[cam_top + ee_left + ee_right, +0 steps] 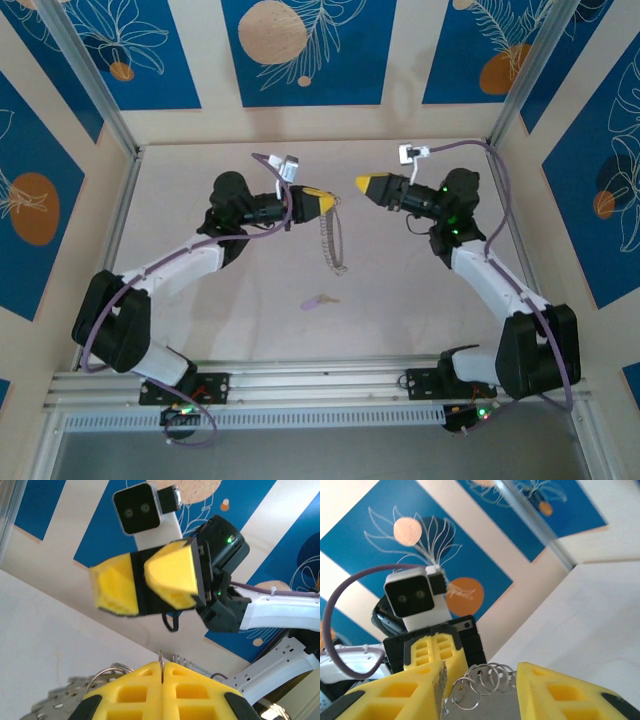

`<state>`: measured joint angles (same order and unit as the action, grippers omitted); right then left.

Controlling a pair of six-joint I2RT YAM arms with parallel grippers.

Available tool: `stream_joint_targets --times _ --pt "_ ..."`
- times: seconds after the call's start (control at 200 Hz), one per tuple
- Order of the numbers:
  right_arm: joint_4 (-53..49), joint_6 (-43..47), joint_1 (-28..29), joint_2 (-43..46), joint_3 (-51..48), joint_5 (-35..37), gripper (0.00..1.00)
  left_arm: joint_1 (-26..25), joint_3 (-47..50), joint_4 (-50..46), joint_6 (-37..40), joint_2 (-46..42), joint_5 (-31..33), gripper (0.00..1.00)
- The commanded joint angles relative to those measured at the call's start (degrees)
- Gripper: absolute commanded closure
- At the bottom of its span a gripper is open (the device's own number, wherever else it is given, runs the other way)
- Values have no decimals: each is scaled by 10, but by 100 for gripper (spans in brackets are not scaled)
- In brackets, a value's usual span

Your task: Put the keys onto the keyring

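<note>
Yellow-fingered left gripper (327, 203) pinches shut on the large thin grey loop-fringed metal keyring (331, 243) hanging beneath it, right gripper (363, 184) part-open and empty just beside, while the small lilac-headed key (318, 300) lies apart on the pale table (410, 300)

The keyring (331, 240), a thin grey hoop fringed with tiny silver loops, hangs edge-on, pinched at its top in the left claw (328, 203). The small lilac-headed key (318, 300) lies flat on the worktop (220, 320), near the ring but apart from it.
</note>
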<state>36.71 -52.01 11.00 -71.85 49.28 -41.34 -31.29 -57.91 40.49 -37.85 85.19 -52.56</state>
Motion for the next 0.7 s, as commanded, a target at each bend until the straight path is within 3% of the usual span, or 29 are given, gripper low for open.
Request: stream_joint_targets --times 0.0,0.215,0.36,0.695 --pt "-58 44 -11 38 -2 -7 58 -4 -53 -105 113 -30 -30 100" --pt "-113 119 -13 61 16 -46 59 -4 -144 -323 288 -41 -37 100" --pt "-127 155 -12 68 30 -86 60 -3 -197 -418 363 -37 -46 100" --pt "-150 206 22 65 62 -106 65 -3 -247 -459 388 -17 -74 100"
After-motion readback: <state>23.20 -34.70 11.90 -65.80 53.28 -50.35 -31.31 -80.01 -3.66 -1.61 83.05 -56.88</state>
